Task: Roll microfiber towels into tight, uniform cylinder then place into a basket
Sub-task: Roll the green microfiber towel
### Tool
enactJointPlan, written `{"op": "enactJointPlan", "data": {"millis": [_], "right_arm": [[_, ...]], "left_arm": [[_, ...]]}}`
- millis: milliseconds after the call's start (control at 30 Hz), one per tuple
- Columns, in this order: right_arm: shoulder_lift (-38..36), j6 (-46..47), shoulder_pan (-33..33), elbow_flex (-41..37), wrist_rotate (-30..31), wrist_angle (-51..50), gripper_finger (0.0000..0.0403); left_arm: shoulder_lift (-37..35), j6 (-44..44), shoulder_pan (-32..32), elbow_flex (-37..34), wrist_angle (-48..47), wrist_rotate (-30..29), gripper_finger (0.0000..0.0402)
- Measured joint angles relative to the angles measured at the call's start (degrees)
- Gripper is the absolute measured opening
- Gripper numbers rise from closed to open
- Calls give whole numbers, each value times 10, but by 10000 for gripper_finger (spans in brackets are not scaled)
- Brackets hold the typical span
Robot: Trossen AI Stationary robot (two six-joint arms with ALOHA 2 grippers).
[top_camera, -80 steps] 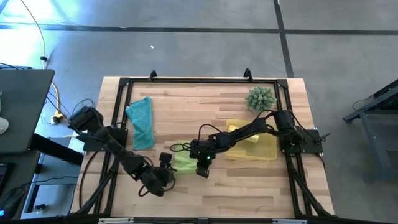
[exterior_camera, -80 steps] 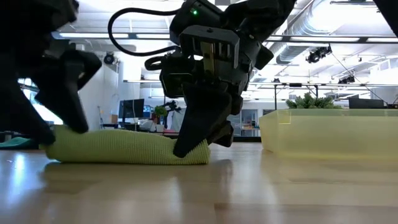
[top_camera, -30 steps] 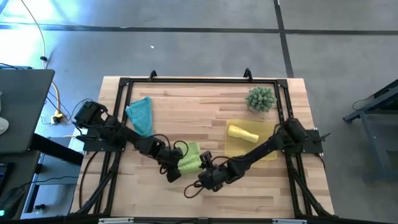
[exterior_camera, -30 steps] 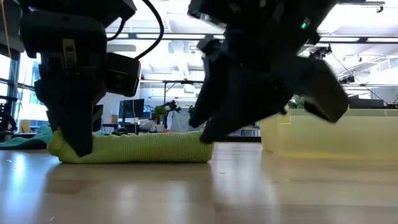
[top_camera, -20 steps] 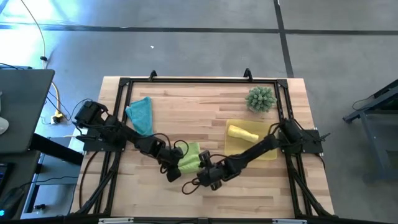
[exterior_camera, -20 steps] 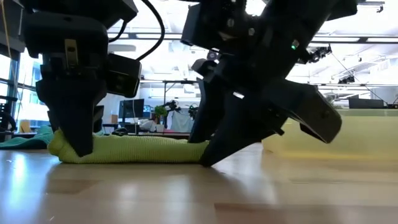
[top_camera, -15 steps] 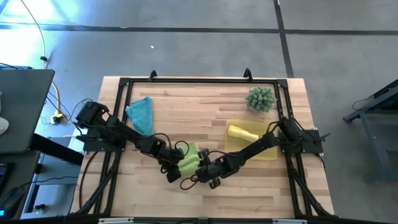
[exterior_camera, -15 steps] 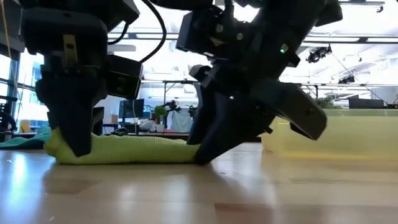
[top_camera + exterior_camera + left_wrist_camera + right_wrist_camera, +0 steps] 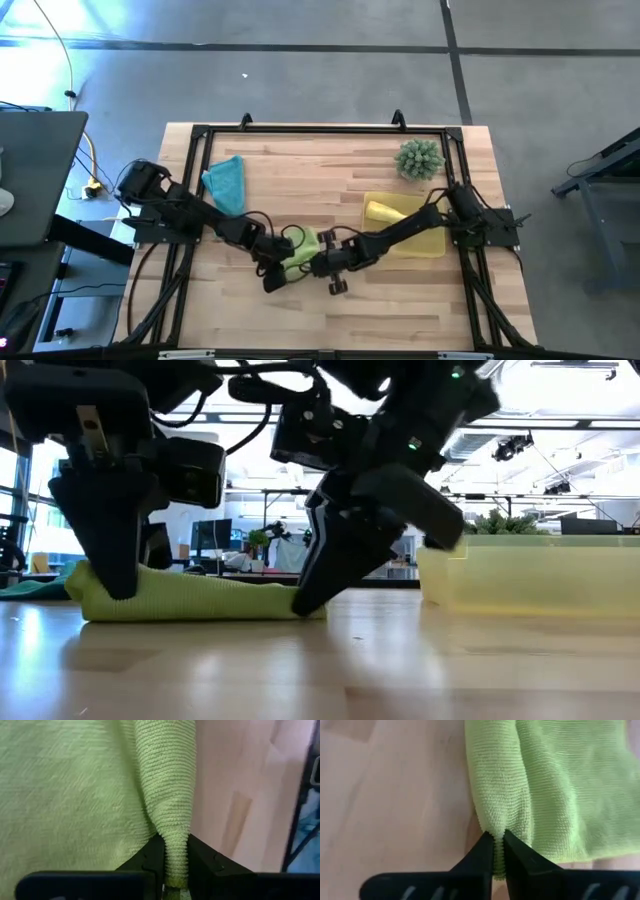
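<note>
A lime green microfiber towel [image 9: 300, 246] lies near the table's front edge, partly rolled, with a rolled ridge [image 9: 167, 780] along one side. My left gripper [image 9: 282, 266] is shut on its left end [image 9: 115, 592]. My right gripper [image 9: 313, 264] is shut on its right end [image 9: 305, 604]. A teal towel [image 9: 226, 184] lies crumpled at the far left. A rolled yellow towel [image 9: 386, 211] lies in the translucent yellow basket [image 9: 428, 243] at the right. My left gripper pinches the end of the towel's rolled ridge [image 9: 175, 851] between its two fingers. The fingers slant down onto the towel's left end. The towel rests on the table. My right gripper pinches the rolled edge at the towel's right end [image 9: 496, 838] between its two fingers, slanting down from the right. That end lies on the table.
A spiky green plant [image 9: 419, 158] stands at the far right, behind the basket. A black frame [image 9: 320, 130] runs around the tabletop. Bare wood lies in the table's middle and far part.
My right gripper has stayed close to the green towel's right end, rolled about its wrist, and shut on the rolled edge. The towel's right end has shifted slightly left. My left gripper has kept its place on the left end.
</note>
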Motion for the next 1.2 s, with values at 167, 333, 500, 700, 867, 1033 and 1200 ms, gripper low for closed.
{"op": "enactJointPlan", "data": {"millis": [167, 333, 500, 700, 867, 1033, 1200], "right_arm": [[0, 46, -24, 0, -107, 4, 5], [1, 89, -52, -1, -214, 8, 4], [3, 137, -78, -3, -317, 7, 2], [5, 187, -108, -4, -406, 1, 2], [5, 221, -123, -4, -434, -4, 2], [5, 239, -131, -4, -437, -11, 2], [4, 240, -134, -4, -429, -15, 2]], "left_arm": [[-38, 33, 3, 1, -77, -18, 73], [-93, 54, -4, 0, -138, -26, 89], [-132, 67, -45, 0, -135, -49, 94], [-140, 142, -130, 1, -54, -189, 95], [-122, 195, -184, 1, -26, -346, 95], [-74, 209, -193, 1, 23, -366, 105], [-17, 209, -185, 5, 38, -414, 132]]}}
